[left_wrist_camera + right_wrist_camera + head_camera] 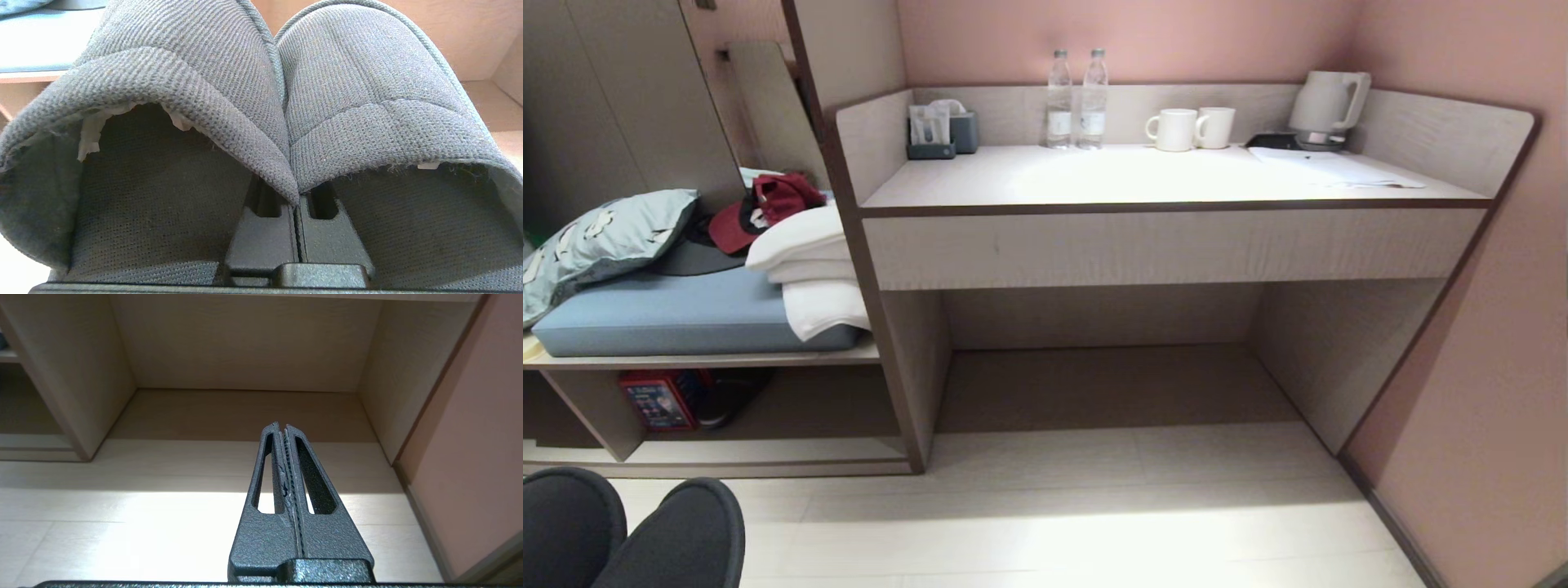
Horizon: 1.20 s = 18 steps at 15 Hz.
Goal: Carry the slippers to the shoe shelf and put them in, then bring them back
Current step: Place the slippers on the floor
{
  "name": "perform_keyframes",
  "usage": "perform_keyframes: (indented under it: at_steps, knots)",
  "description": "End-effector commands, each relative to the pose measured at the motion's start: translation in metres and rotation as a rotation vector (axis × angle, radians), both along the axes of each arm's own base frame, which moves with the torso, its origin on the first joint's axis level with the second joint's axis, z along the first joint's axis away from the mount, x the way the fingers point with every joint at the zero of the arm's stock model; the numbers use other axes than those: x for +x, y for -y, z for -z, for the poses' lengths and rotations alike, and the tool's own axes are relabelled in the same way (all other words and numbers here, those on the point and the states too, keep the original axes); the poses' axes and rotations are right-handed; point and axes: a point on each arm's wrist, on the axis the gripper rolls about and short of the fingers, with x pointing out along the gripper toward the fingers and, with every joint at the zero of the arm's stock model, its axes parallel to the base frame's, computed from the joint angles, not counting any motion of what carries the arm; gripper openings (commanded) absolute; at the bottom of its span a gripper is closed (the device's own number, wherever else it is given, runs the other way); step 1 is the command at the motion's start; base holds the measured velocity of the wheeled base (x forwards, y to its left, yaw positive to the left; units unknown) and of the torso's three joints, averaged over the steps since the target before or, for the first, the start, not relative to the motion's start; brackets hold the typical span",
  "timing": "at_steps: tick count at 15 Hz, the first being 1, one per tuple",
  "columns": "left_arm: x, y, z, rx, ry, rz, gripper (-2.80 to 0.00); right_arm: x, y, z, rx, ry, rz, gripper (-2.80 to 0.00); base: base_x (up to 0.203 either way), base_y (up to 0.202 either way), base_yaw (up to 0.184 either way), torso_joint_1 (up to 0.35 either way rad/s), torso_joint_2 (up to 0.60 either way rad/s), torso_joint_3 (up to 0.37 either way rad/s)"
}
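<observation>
Left gripper [296,204] clamped on the inner edges of both slippers [282,81], held side by side, toes pointing away from the wrist; they show lower left in head view. Shoe shelf [768,451] lies just beyond, left-middle. Right gripper [282,433] pinched closed, empty, facing the desk kneehole [245,412]. Slippers: dark ribbed fabric, rounded toes.

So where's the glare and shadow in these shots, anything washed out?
Head view: the desk top is blown out to near white under the lamp light, the kneehole below sits in shadow, and a bright band crosses the floor. Right wrist view: the same bright patch glares behind the shut right claw. Left wrist view: unevenly lit, the slippers fill the frame and their weave is sharp.
</observation>
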Motion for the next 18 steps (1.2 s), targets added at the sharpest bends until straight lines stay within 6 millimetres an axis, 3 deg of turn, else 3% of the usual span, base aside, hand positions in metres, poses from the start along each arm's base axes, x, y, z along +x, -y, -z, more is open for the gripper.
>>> perform_keyframes:
  at_steps: [1,18]
  knots:
    - [0.0001,0.0000,0.0000,0.000,-0.002,0.000,-2.80,-0.0001,0.0000,0.0000,0.000,0.001,0.000,-2.80,0.000,-0.193,0.003,0.004,0.00,0.000]
    - [0.0001,0.0000,0.0000,0.001,-0.002,0.001,-2.80,-0.0001,0.0000,0.0000,0.000,0.001,0.000,-2.80,0.000,-0.195,0.002,0.003,0.00,0.002]
